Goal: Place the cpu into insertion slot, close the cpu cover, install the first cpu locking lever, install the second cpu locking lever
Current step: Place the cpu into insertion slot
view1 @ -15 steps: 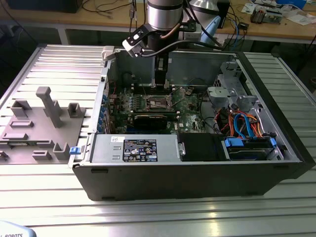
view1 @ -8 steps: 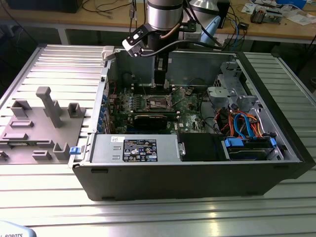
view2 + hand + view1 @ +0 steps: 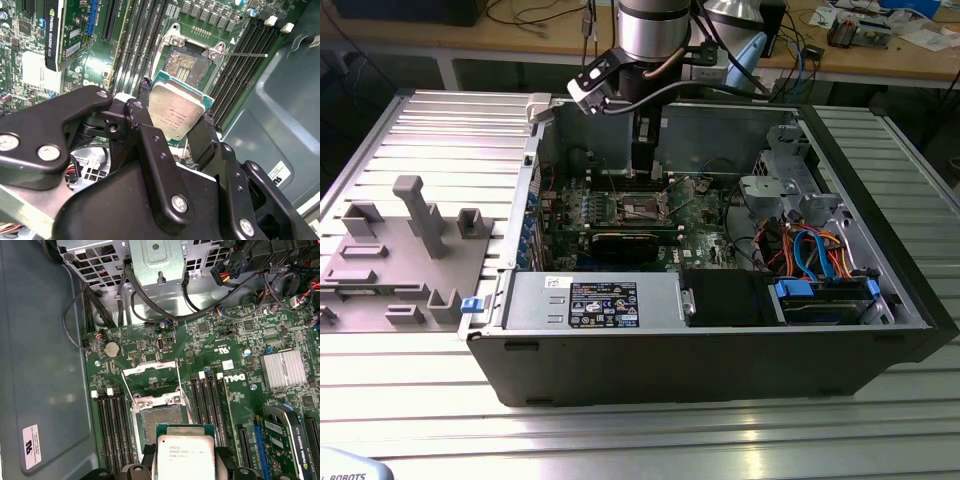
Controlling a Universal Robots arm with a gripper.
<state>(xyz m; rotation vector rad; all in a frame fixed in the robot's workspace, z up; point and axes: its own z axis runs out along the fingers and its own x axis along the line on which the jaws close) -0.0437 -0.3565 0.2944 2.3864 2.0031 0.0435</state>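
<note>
One grey fixture tray (image 3: 395,265) sits at the exterior view's left on the counter (image 3: 650,440). The open case (image 3: 720,350) takes the centre and right, and the arm (image 3: 655,30) drops in from the upper middle. I judge the first step is in hand. The pincer (image 3: 176,116) is clamped on the cpu (image 3: 175,107) by two opposite edges, holding it near the bare slot (image 3: 182,64), not yet in it. Its cover (image 3: 150,372) stands raised and a lever (image 3: 245,54) is swung free. Seating calls for squaring the chip to the socket and lowering it flat.
</note>
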